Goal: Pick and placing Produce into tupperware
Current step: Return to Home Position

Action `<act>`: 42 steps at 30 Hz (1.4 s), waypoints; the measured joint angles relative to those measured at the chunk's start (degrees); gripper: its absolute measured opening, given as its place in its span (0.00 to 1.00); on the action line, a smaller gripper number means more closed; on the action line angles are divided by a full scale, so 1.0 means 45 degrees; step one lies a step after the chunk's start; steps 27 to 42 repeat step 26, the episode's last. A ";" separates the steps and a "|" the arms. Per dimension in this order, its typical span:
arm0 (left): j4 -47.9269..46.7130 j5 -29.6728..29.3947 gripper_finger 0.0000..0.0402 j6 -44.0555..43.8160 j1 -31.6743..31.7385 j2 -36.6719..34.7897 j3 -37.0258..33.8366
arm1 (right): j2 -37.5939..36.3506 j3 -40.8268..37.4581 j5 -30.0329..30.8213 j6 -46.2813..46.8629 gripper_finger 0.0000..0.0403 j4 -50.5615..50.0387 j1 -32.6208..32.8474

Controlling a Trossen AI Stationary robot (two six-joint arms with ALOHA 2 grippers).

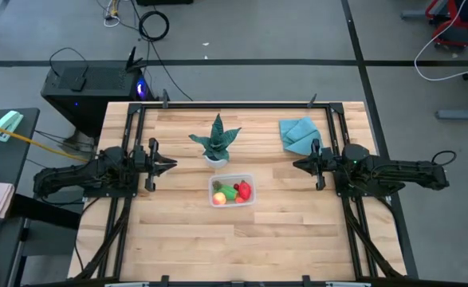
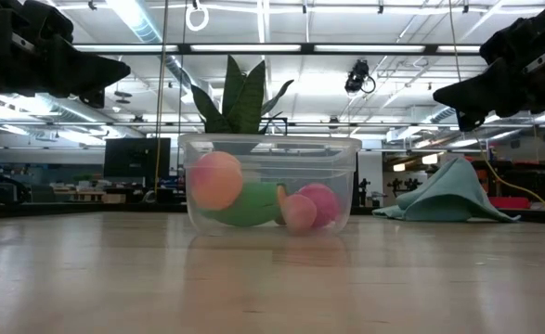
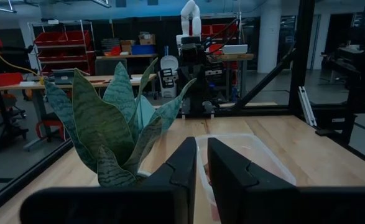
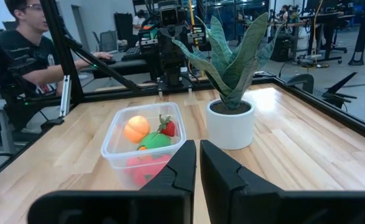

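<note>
Table (image 1: 297,239) ctr: produce (image 1: 232,192) half-hidden in tupperware (image 1: 249,182)

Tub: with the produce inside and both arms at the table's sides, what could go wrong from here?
The plant stands close beside the tub, roughly between the left gripper and right gripper; an inward swing might tip it. The tub has no lid, so a knock could spill the produce.

Grey floor (image 1: 297,32), ceiling strip lights (image 2: 253,48)
</note>
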 joint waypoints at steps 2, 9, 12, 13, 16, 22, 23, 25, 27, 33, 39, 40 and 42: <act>0.0000 0.0000 0.11 0.0000 0.0000 0.0000 0.0000 | 0.0000 0.0000 0.0002 0.0003 0.07 0.0000 0.0000; 0.0000 0.0000 0.12 0.0000 0.0000 0.0000 0.0005 | 0.0000 0.0000 0.0000 0.0003 0.07 0.0000 0.0000; -0.0001 0.0000 0.13 0.0005 0.0000 0.0000 0.0005 | 0.0000 0.0000 -0.0003 -0.0002 0.07 0.0000 0.0000; -0.0004 0.0000 0.13 0.0000 0.0000 0.0000 0.0005 | 0.0000 0.0000 -0.0003 0.0001 0.07 0.0000 0.0000; -0.0003 0.0000 0.12 0.0005 0.0000 0.0000 0.0005 | 0.0000 0.0000 -0.0001 0.0003 0.07 0.0001 0.0000; -0.0005 0.0000 0.11 0.0000 0.0000 0.0000 0.0005 | 0.0000 0.0000 0.0000 0.0003 0.07 0.0000 0.0003; -0.0005 0.0000 0.12 0.0000 0.0000 0.0000 0.0005 | -0.0003 0.0000 0.0000 0.0001 0.07 0.0000 0.0005; -0.0005 0.0000 0.12 0.0000 0.0000 0.0000 0.0005 | 0.0000 0.0000 0.0002 0.0002 0.07 0.0001 0.0002; -0.0005 0.0000 0.13 0.0000 0.0000 0.0000 0.0005 | 0.0000 0.0000 -0.0001 0.0000 0.07 0.0003 0.0003; -0.0005 0.0000 0.13 0.0000 0.0000 0.0000 0.0005 | 0.0000 0.0000 -0.0001 0.0000 0.07 0.0003 0.0003; -0.0005 0.0000 0.13 0.0000 0.0000 0.0000 0.0005 | 0.0000 0.0000 -0.0001 0.0000 0.07 0.0003 0.0003; -0.0005 0.0000 0.13 0.0000 0.0000 0.0000 0.0005 | 0.0000 0.0000 -0.0001 0.0000 0.07 0.0003 0.0003; -0.0005 0.0000 0.13 0.0000 0.0000 0.0000 0.0005 | 0.0000 0.0000 -0.0001 0.0000 0.07 0.0003 0.0003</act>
